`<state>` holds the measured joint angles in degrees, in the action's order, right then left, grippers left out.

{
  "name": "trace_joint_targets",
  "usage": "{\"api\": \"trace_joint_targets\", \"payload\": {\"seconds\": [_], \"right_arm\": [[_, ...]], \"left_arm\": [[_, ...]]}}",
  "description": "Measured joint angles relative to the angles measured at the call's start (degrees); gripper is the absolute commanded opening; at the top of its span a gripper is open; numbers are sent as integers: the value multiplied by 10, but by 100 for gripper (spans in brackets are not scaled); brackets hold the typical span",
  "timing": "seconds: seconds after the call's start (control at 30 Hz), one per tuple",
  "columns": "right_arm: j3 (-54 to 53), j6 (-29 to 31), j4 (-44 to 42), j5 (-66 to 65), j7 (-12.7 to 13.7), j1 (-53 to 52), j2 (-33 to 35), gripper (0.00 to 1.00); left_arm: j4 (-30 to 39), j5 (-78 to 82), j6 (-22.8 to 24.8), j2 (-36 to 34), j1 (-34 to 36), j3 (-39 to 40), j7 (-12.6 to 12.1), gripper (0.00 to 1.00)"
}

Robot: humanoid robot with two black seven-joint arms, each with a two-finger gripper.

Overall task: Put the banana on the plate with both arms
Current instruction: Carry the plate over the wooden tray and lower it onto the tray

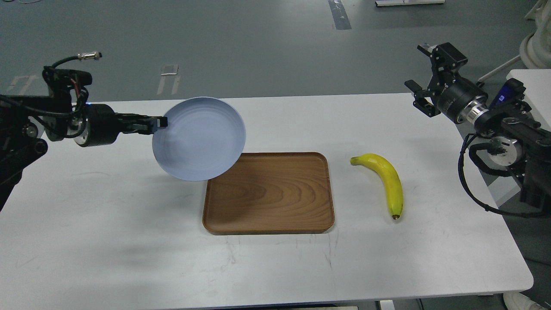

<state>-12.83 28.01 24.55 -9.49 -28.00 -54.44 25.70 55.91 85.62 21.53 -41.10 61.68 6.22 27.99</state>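
My left gripper [159, 123] is shut on the left rim of the pale blue plate [200, 137] and holds it in the air, tilted, above the table and over the back left corner of the wooden tray. The yellow banana [386, 178] lies on the white table to the right of the tray, green stem end at the back left, dark tip toward the front. My right gripper [419, 71] is open and empty, raised above the table's back right edge, well apart from the banana.
A brown rectangular wooden tray [275, 202] lies at the table's middle. The white table [107, 241] extends wide to the left and front. A second white surface [523, 77] stands at the far right behind my right arm.
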Motion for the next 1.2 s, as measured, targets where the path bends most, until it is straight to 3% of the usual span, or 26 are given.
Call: {"api": "trace_joint_targets", "payload": {"seconds": [0.13, 0.43, 0.8, 1.2], "right_arm": [[0, 0, 0, 0, 0, -1, 1, 100], [0, 0, 0, 0, 0, -5, 5, 100], [0, 0, 0, 0, 0, -6, 4, 100], [0, 0, 0, 0, 0, -3, 4, 100]], "left_arm": [[-4, 16, 10, 66, 13, -12, 0, 0], [-112, 19, 12, 203, 13, -44, 0, 0], [-203, 15, 6, 264, 3, -81, 0, 0], [-213, 12, 8, 290, 1, -86, 0, 0]]}}
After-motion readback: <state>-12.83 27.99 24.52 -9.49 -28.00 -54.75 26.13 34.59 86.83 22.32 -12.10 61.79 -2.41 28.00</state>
